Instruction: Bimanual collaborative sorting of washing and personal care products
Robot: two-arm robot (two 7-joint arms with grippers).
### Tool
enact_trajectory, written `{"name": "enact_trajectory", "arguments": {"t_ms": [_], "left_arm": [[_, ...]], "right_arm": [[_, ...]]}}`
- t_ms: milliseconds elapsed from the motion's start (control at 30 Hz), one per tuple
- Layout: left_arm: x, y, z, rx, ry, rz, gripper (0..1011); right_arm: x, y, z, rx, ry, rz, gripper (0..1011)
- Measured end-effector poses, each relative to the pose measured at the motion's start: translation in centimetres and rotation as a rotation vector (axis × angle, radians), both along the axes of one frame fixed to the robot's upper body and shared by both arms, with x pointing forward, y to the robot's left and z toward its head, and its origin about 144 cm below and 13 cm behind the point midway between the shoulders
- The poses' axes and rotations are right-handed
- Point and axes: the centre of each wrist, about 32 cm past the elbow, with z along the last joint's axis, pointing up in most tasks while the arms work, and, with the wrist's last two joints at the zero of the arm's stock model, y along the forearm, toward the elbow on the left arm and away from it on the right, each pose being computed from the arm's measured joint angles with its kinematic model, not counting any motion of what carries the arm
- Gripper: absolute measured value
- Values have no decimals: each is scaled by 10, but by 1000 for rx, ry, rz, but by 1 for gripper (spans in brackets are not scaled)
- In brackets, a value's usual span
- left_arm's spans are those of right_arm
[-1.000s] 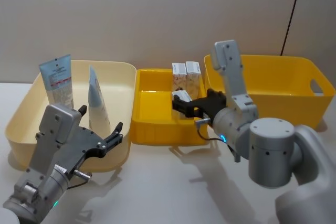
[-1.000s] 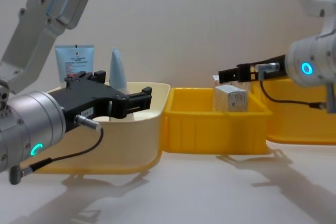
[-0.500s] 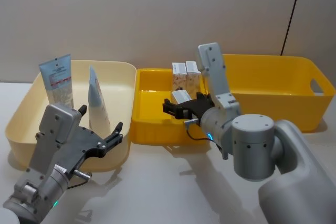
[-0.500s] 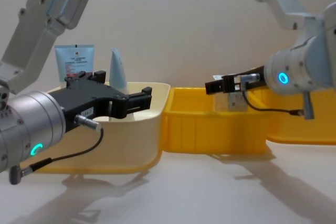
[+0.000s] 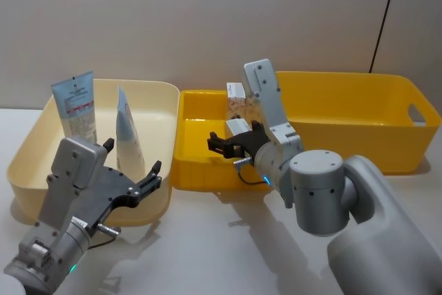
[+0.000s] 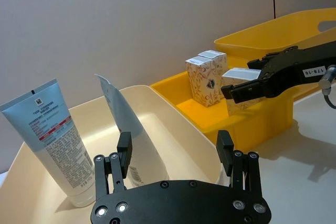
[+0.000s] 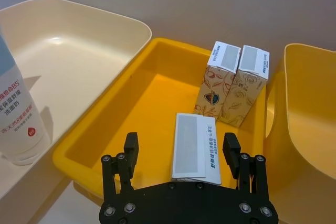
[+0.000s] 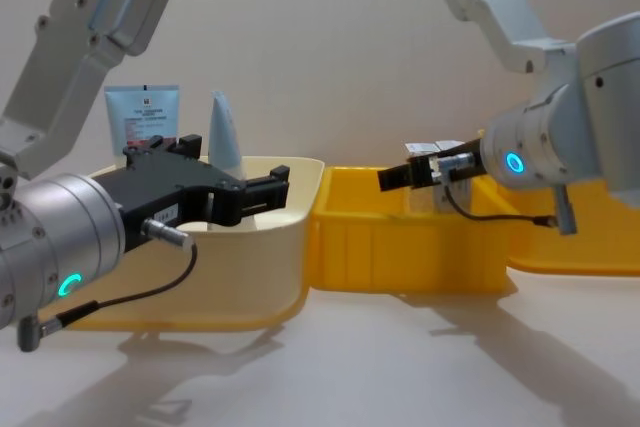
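While your right gripper [image 7: 181,141] hung, fingers spread, over the front carton [image 7: 193,149] in the small yellow bin [image 5: 200,170], apparently aligned to straddle it, your left gripper [image 6: 174,140] sat likewise spread before the cream bin [image 5: 31,144], where both tubes [image 5: 77,107] stood upright.

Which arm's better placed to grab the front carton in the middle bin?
Right. The right gripper hangs open over the middle yellow bin with the front carton just ahead; the left gripper is open at the cream bin.
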Motion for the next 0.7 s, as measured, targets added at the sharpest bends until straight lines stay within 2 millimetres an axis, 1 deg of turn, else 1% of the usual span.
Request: {"name": "enact_trajectory", "arguments": {"t_ms": [167, 200, 267, 333, 400, 600, 633, 700], "left_arm": [[0, 0, 0, 0, 0, 0, 1002], [0, 0, 0, 0, 0, 0, 1002], [0, 0, 0, 0, 0, 0, 1002], [0, 0, 0, 0, 0, 0, 1002], [0, 0, 0, 0, 0, 0, 1002], [0, 0, 0, 0, 0, 0, 1002], [0, 0, 0, 0, 0, 0, 1002], [0, 0, 0, 0, 0, 0, 1002]], "right_arm": [[2, 1, -1, -10, -3, 2, 1000], [2, 2, -1, -12, -3, 2, 964], [2, 2, -2, -15, -3, 2, 945], [3, 2, -2, -17, -4, 3, 881], [3, 3, -2, -20, -6, 3, 851], [4, 3, -3, -24, -7, 3, 660], [4, 3, -3, -25, -7, 3, 645], [4, 3, -3, -26, -7, 3, 557]]}}
